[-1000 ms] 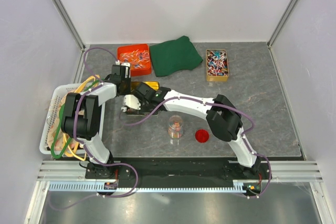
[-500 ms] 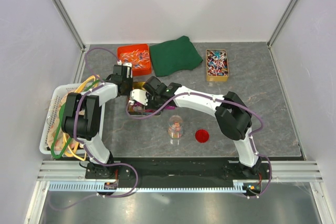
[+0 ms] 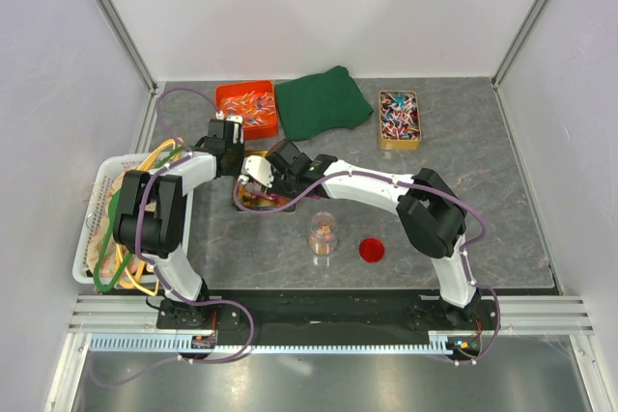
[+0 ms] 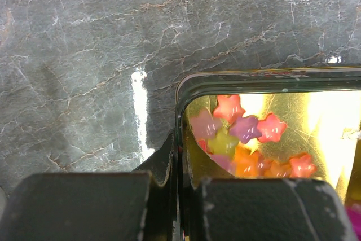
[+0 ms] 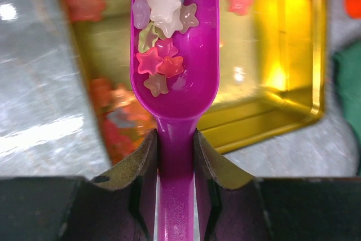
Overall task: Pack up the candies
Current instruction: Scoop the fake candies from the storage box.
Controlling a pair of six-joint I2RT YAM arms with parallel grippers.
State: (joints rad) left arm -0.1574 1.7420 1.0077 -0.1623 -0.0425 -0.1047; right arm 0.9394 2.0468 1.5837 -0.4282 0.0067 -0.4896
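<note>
One gold tin [image 4: 186, 83] sits left of the middle of the table [image 3: 483, 209], and about ten star candies [image 4: 246, 129] show in its corner in the left wrist view. The left gripper [image 4: 179, 187] pinches the tin's wall, one finger inside and one outside. The right gripper [image 5: 176, 159] is clamped on the handle of one purple scoop [image 5: 198, 55], which is held over the tin and carries about thirteen candies. Near and right of the tin stands one open jar [image 3: 323, 234] with a few candies inside. One red lid [image 3: 371, 250] lies just right of it. Along the far edge lie one orange tray [image 3: 225, 96], one green cloth [image 3: 323, 101] and one wooden box [image 3: 399, 145]. One white basket [image 3: 85, 238] sits at the left edge.
</note>
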